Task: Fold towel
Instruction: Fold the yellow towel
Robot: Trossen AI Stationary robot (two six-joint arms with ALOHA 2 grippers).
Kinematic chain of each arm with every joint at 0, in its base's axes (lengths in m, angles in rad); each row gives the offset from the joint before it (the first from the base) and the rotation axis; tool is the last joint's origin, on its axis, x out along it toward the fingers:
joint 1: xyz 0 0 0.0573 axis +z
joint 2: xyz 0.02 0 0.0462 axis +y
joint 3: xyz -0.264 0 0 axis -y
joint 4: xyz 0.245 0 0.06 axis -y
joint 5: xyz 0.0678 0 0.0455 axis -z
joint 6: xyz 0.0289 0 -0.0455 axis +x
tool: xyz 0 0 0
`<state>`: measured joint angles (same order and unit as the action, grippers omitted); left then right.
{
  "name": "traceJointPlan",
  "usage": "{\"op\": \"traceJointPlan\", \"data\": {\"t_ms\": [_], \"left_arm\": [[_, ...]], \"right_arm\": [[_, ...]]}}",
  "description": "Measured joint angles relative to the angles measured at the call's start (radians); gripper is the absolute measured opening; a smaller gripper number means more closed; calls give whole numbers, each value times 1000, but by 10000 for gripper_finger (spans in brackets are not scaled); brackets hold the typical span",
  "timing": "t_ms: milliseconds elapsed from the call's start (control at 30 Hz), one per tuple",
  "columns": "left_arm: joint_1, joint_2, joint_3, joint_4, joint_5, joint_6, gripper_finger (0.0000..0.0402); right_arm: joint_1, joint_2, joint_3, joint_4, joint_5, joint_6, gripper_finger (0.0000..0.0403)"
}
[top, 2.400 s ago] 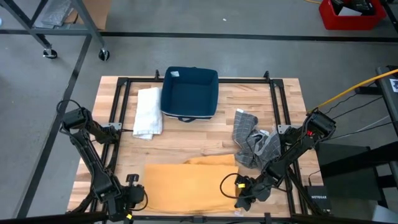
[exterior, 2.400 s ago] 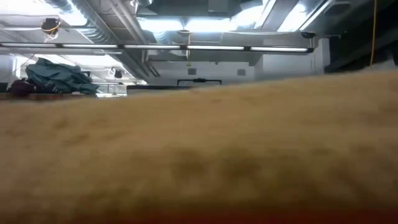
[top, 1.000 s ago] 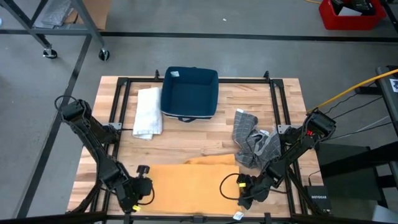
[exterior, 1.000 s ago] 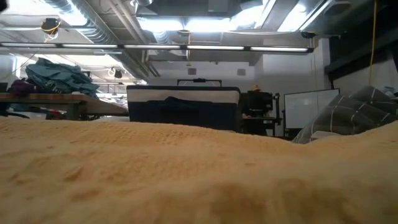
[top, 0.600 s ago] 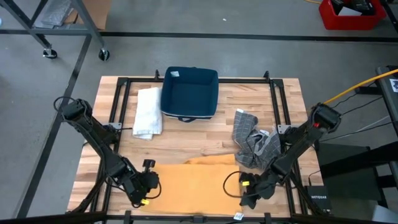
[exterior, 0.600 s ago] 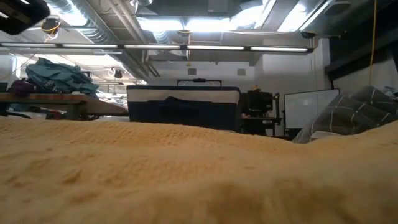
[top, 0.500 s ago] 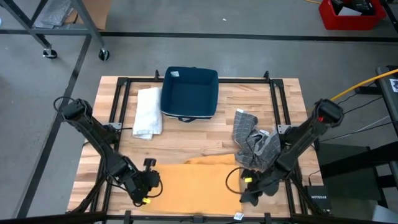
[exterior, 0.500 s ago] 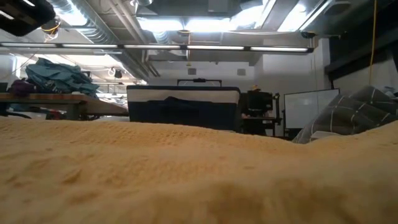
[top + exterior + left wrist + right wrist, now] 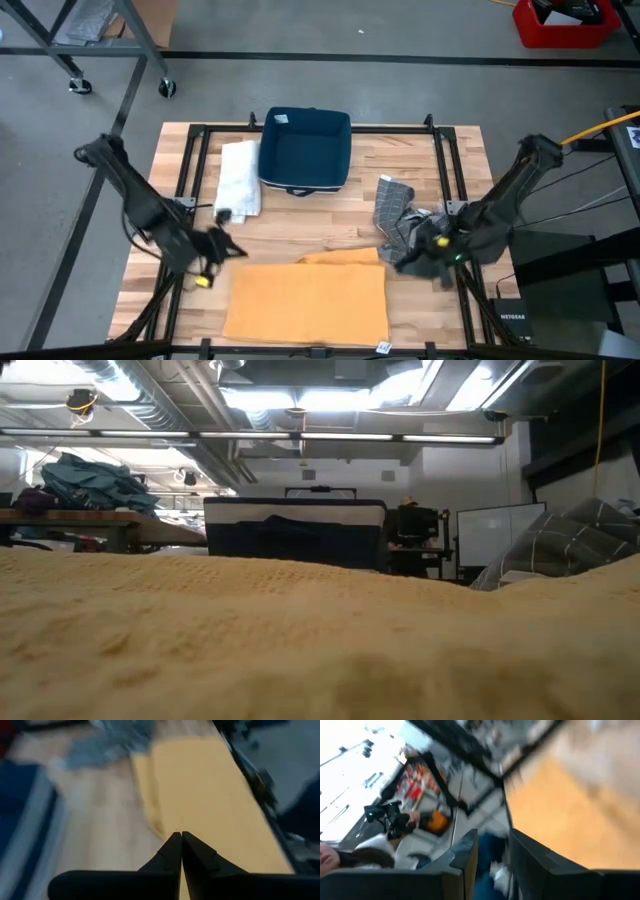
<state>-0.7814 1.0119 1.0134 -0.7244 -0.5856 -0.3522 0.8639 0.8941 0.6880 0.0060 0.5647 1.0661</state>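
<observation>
From where I stand, the left gripper [image 9: 232,250] hangs over bare wood just off the upper left corner of the yellow towel [image 9: 308,300], its fingers [image 9: 172,851] pinched tight together with nothing between them. Behind it, toward the far edge, a folded white towel [image 9: 238,180] lies flat beside a dark blue fabric bin [image 9: 305,150], the two almost touching. The yellow towel is spread flat along the near edge of the wooden tabletop [image 9: 330,218], with a narrow fold of its own cloth showing along its far edge (from table height it fills nearly the whole foreground). To its right a crumpled grey checked cloth [image 9: 400,222] sits in a heap, close to the towel's upper right corner. The right gripper [image 9: 403,264] hovers at that heap's near side, just off the towel's right corner, its fingers [image 9: 465,859] parted with a gap between them and nothing clamped. A black metal frame [image 9: 440,170] runs around the working area. A person shows dimly in the right wrist view.
</observation>
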Motion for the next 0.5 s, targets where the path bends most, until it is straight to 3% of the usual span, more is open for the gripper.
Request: {"op": "traceJointPlan", "data": {"t_ms": [133,300,500], "left_arm": [[24,-121,0,2,-120,60,5],[69,-207,0,1,-146,120,5],[136,-225,0,1,-205,182,5]], "right_arm": [[0,-132,0,0,143,-266,115],[0,-234,0,0,324,-563,115],[-1,-244,0,-5,563,-629,115]]}}
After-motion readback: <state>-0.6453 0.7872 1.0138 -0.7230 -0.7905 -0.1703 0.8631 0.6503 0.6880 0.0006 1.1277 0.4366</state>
